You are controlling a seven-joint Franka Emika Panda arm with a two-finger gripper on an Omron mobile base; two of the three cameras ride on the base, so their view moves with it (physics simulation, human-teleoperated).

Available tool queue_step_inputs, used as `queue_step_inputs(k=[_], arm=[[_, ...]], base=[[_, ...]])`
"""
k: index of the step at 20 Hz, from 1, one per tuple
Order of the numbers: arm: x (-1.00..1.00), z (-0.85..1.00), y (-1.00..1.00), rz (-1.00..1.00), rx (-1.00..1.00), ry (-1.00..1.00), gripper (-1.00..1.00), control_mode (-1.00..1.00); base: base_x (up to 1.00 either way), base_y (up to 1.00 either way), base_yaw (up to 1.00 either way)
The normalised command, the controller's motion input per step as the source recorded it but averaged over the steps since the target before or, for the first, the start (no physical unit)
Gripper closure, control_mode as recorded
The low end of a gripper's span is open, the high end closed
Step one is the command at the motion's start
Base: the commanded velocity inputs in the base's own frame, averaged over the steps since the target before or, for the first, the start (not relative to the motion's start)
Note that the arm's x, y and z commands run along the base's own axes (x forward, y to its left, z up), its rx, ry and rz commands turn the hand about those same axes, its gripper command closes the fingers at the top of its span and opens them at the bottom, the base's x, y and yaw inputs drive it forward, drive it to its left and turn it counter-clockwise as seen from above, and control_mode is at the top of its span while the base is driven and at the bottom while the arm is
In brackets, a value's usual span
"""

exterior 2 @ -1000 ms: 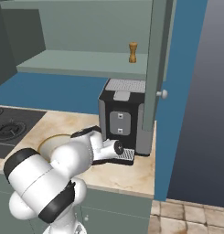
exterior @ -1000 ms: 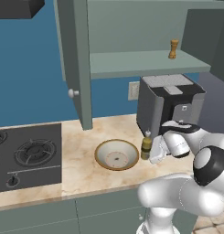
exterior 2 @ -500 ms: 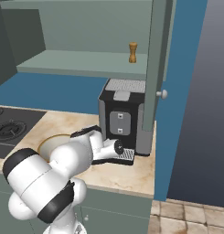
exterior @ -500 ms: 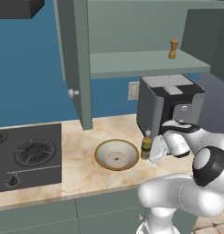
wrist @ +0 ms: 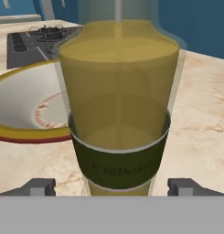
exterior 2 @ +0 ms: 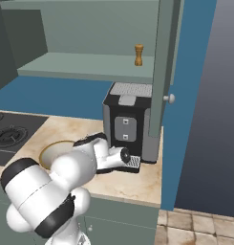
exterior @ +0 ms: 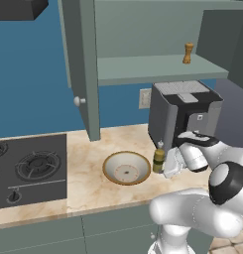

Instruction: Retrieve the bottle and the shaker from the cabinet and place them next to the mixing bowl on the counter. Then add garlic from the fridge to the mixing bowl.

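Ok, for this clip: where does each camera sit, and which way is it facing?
Left base view: behind the arm's left, facing the bottle beside the mixing bowl; arm lower right.
Right base view: behind its right, facing the coffee machine; arm lower left.
Hand view: on the hand, facing the bottle; fingertips apart.
Base views share the shaker.

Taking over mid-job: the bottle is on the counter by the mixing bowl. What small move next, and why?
Probably back the gripper straight away from the bottle. The jaws stand open, with the fingertips clear of its sides, and it stands upright on the counter beside the mixing bowl. The shaker is still on the cabinet shelf, so that likely comes next.
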Motion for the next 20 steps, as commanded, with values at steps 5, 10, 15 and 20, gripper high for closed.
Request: queue_step_inputs(k=[5, 10, 15, 20], arm=[[-0.42, 0.00, -0.15, -0.07, 0.01, 0.00, -1.00, -1.00], [-0.18, 0.08, -0.26, -0.18, 0.03, 0.00, -1.00, -1.00], [-0.52, 0.73, 0.00, -0.15, 0.04, 0.00, -1.00, -1.00], [-0.69, 1.00, 0.00, -0.08, 0.00, 0.01, -1.00, -1.00]], base=[[0.00, 0.00, 0.00], [0.00, 0.00, 0.00], [0.00, 0.00, 0.00], [0.00, 0.00, 0.00]])
